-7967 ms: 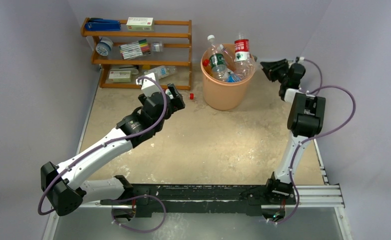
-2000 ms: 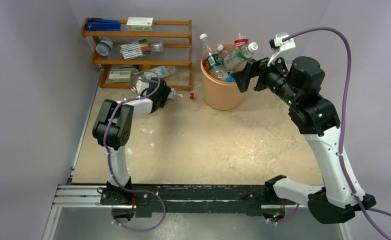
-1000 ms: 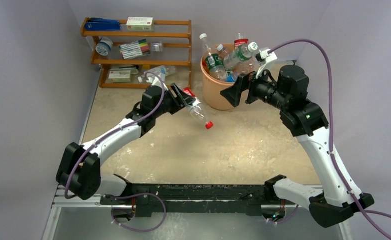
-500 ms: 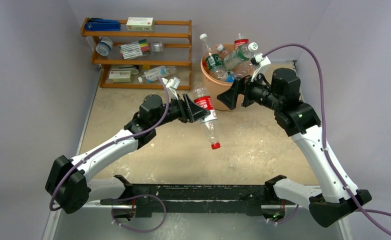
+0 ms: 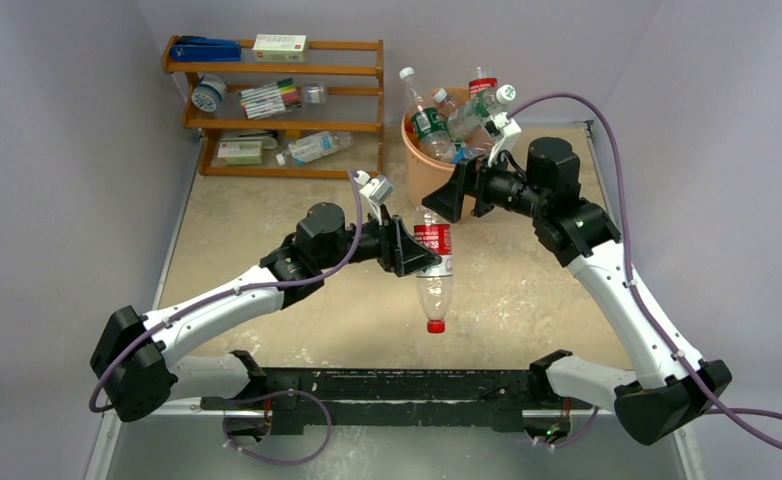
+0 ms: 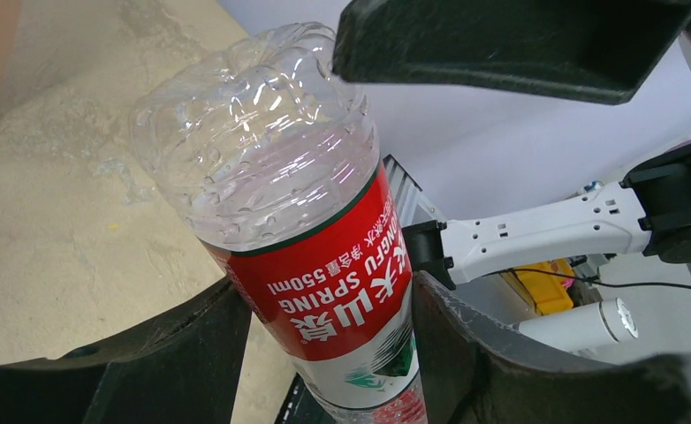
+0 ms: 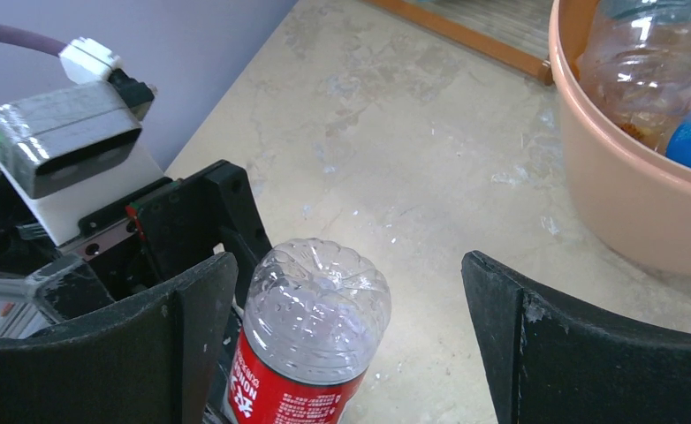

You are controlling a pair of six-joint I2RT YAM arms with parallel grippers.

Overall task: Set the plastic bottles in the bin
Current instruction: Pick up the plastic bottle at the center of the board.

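At the near edge of the bench (image 5: 527, 300), the two arm bases sit on a black rail (image 5: 407, 385). The left arm (image 5: 217, 305) stretches from there toward the middle. The left jaws are clamped on the red label of a clear bottle (image 5: 433, 270) (image 6: 324, 265) (image 7: 311, 340), with one of the fingers (image 6: 174, 371) on each side of the label. The bottle hangs above the bench with its red cap (image 5: 434, 325) down and its ribbed base up. The right arm (image 5: 607, 280) bends in from the right side, and the right jaws stand wide apart around the bottle's base. In the right wrist view the base lies between the two black pads (image 7: 589, 353), close beside the left-hand one and well apart from the other. Just beyond stands the bin (image 5: 417, 182) (image 7: 625, 208), on the far part of the bench. It is heaped with plastic bottles (image 5: 447, 122), whose necks and caps stick out above the rim. Farther left, against the back wall, a wooden shelf (image 5: 357, 126) carries marker pens (image 5: 270, 98) and small boxes (image 5: 280, 44). One more bottle (image 5: 315, 147) lies on its side on the lowest board of the shelf.
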